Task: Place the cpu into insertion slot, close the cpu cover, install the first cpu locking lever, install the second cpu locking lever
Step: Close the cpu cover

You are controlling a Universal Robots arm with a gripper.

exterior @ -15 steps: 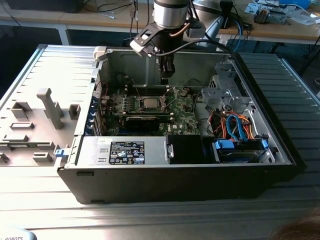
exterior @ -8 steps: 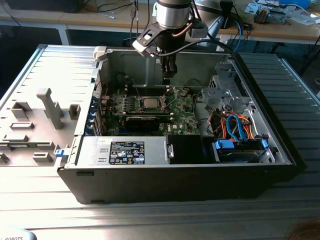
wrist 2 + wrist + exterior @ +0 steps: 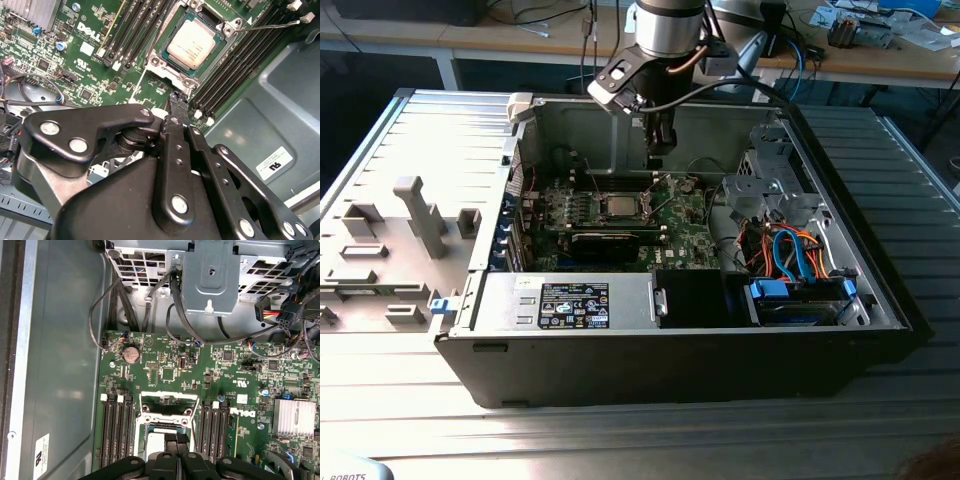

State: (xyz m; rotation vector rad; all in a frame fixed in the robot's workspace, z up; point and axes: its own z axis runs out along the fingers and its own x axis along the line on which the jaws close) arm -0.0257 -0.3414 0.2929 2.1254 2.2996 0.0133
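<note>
cpu [image 3: 192,44] sits in the insertion slot [image 3: 154,61], and the cpu cover [image 3: 172,74] stands open. gripper [image 3: 177,100] hovers just beside, pinched shut on nothing. cover-closing step, i'd say: the thin locking lever [image 3: 270,25] sticks out loose and needs pressing under its catch only after that.

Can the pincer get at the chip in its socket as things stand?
Probably yes: the pincer hangs just beside the chip, and nothing lies between them.
</note>
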